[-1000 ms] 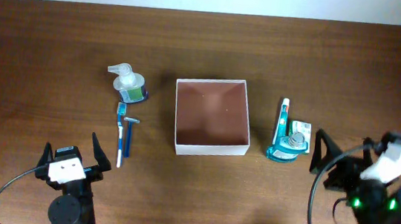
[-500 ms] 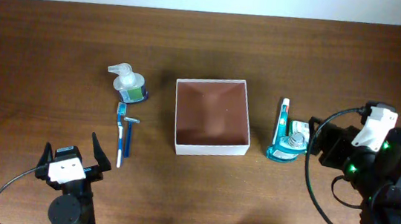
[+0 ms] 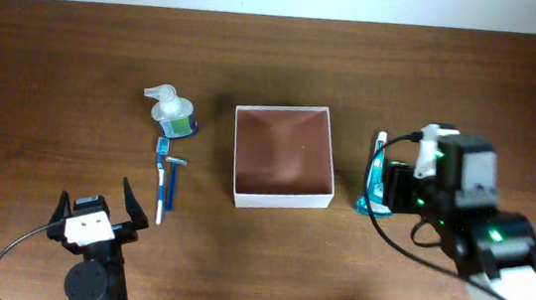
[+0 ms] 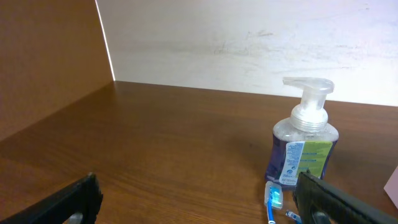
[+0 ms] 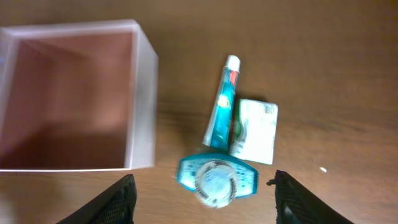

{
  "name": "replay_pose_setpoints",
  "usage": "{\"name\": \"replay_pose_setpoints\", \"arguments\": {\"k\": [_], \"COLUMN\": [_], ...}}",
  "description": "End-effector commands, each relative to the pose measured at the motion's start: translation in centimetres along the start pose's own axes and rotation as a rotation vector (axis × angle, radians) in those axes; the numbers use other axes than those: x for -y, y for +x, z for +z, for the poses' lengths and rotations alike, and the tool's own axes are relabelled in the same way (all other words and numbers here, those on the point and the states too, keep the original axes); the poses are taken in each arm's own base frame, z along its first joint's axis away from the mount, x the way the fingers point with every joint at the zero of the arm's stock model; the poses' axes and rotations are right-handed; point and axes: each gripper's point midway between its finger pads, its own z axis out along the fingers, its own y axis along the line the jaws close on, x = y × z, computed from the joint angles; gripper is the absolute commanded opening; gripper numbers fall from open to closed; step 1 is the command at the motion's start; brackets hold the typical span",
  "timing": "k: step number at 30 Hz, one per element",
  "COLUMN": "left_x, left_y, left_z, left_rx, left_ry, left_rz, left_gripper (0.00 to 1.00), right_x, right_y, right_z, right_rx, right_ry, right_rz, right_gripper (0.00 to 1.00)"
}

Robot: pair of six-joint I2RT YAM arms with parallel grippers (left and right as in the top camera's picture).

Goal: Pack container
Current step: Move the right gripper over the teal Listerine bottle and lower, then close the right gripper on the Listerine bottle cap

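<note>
Container (image 3: 282,157) empty, mid-table. Right gripper (image 5: 205,202) fingers part open, hovers over teal bottle (image 5: 217,177) on right-edge side of container. Centre on bottle body, descend straight, avoid toothpaste tube (image 5: 222,102) just beside it. Left gripper (image 4: 202,205) fingers apart, holds nothing, near front edge.

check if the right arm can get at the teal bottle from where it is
Probably yes: the right end effector hangs open directly over the teal bottle, nothing between them; the toothpaste tube and white packet lie close beside it.
</note>
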Motion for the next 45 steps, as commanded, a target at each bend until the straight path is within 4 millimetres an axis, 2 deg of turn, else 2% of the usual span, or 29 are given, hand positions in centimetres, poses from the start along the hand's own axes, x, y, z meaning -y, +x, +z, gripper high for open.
{"name": "replay_pose_setpoints", "arguments": {"k": [1,6,16,25,27,30,34,45], "left_x": [-0.3,-0.3,-0.3,-0.3,-0.3,-0.3,-0.3,-0.3], "left_y": [0.2,0.2,0.2,0.2,0.2,0.2,0.2,0.2], "left_z": [0.0,0.0,0.0,0.0,0.0,0.0,0.0,0.0], "left_rx": [-0.001,-0.001,-0.001,-0.001,-0.001,-0.001,-0.001,-0.001], "left_ry": [-0.015,-0.016,-0.015,-0.015,-0.016,-0.015,-0.015,-0.015], "left_rz": [0.008,0.008,0.009,0.008,0.008,0.008,0.008,0.008], "left_gripper": [1.0,0.99,0.99,0.99,0.99,0.99,0.99,0.99], "right_x": [2.2,1.6,1.6,0.6,0.5,0.5,0.6,0.8], "right_y": [-0.5,-0.4,0.0,1.1,1.2,1.3,1.5,2.3], "right_z": [1.1,3.1,5.2,7.8,8.0,8.1,8.0,7.8], "right_rx": [-0.009,-0.052,-0.105,-0.182,-0.191,-0.195,-0.203,-0.236], "right_ry": [0.168,0.142,0.152,0.106,0.105,0.106,0.107,0.114], "right_rz": [0.02,0.014,0.006,0.004,0.004,0.004,0.003,0.0], "right_gripper": [0.65,0.68,0.71,0.7,0.7,0.64,0.61,0.6]}}
